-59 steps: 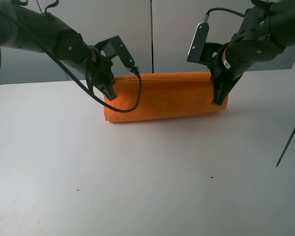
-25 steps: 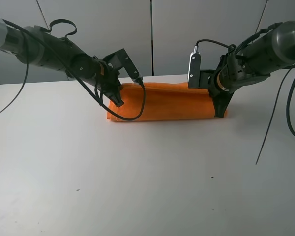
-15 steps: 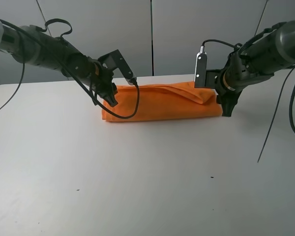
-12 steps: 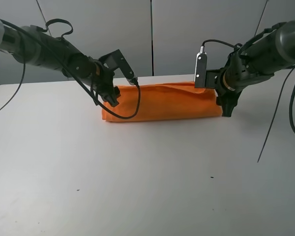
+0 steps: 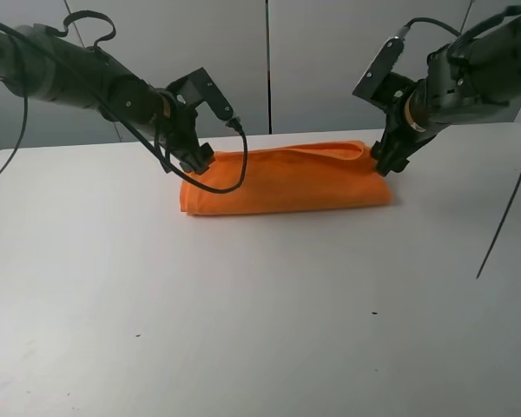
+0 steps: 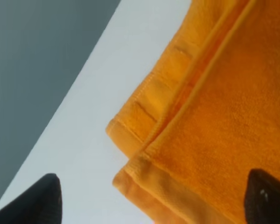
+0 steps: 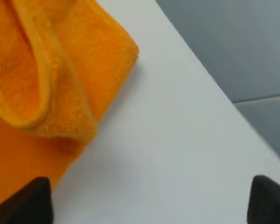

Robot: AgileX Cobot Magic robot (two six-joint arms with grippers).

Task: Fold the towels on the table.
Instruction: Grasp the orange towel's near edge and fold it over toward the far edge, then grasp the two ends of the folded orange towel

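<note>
The orange towel (image 5: 286,180) lies folded into a long band on the far middle of the white table (image 5: 260,304). My left gripper (image 5: 198,162) hovers open just above the band's left end, holding nothing. The left wrist view shows the towel's stacked hemmed layers (image 6: 214,116) between widely spread fingertips (image 6: 42,200). My right gripper (image 5: 387,163) hovers open at the band's right end, also empty. The right wrist view shows a looped hem at that end (image 7: 42,93) and bare table (image 7: 177,140). No white label shows.
Grey wall panels (image 5: 269,61) stand right behind the table's far edge. A thin black cable (image 5: 504,226) hangs over the right side of the table. Tiny dark specks (image 5: 373,314) dot the tabletop in front.
Both grippers carried the towel's edge back and down onto the far side, let go and opened. They have since lifted slightly off the two ends. The towel now lies flat, folded.
</note>
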